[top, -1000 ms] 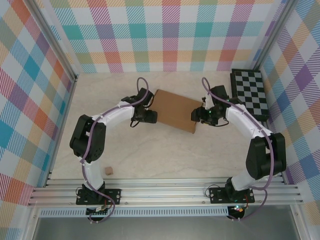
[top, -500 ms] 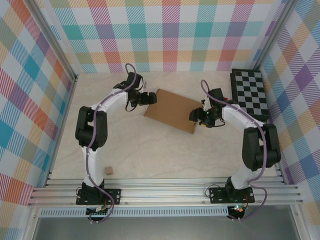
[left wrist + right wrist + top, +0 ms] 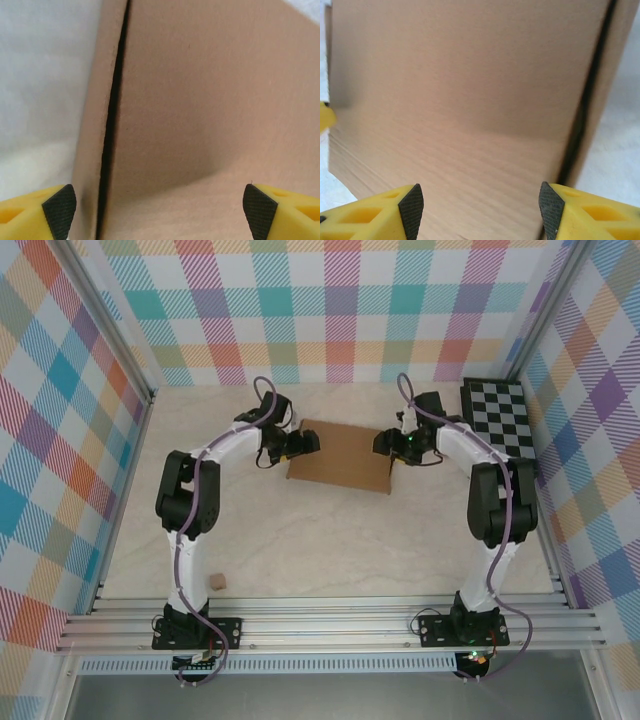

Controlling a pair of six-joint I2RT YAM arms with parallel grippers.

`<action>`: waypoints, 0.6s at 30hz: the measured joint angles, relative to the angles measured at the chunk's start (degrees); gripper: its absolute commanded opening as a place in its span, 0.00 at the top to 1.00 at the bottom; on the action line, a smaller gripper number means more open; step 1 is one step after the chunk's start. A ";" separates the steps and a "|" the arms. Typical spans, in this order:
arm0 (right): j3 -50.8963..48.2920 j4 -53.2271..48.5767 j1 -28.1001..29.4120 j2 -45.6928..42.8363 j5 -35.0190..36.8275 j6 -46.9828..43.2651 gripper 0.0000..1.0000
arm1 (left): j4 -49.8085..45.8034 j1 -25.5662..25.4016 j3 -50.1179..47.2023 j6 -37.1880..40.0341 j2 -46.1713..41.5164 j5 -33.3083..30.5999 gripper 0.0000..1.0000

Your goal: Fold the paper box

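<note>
The paper box (image 3: 340,455) is a flat brown cardboard piece lying mid-table toward the back, its long sides slightly slanted to the back wall. My left gripper (image 3: 302,443) is at its left edge and my right gripper (image 3: 384,445) at its right edge, facing each other. In the left wrist view the cardboard (image 3: 200,100) spreads ahead with a dark slit on the left; the left gripper (image 3: 160,212) stands wide open. In the right wrist view the cardboard (image 3: 470,90) has a dark slit on the right; the right gripper (image 3: 480,210) is open, pads (image 3: 411,210) apart.
A black-and-white checkered board (image 3: 503,425) lies at the back right, close behind the right arm. A tiny tan cube (image 3: 217,582) sits near the front left by the left arm's base. Plaid walls enclose the table on three sides.
Both grippers have moved toward the back wall. The box has swung to a less slanted lie and shifted back with them.
</note>
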 measured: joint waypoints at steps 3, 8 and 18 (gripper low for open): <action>2.80 -0.48 -0.24 1.73 -0.39 -1.75 0.35 | -0.15 -0.42 -1.86 -1.16 -1.97 -0.09 0.11; 5.05 -4.22 -1.03 1.81 1.62 -3.74 0.34 | -1.20 -0.55 -5.31 -1.70 -7.89 -2.80 0.10; -7.85 -8.22 -1.79 -8.98 3.82 -2.56 0.35 | -1.40 -0.72 -17.38 -0.90 -17.62 -5.01 0.11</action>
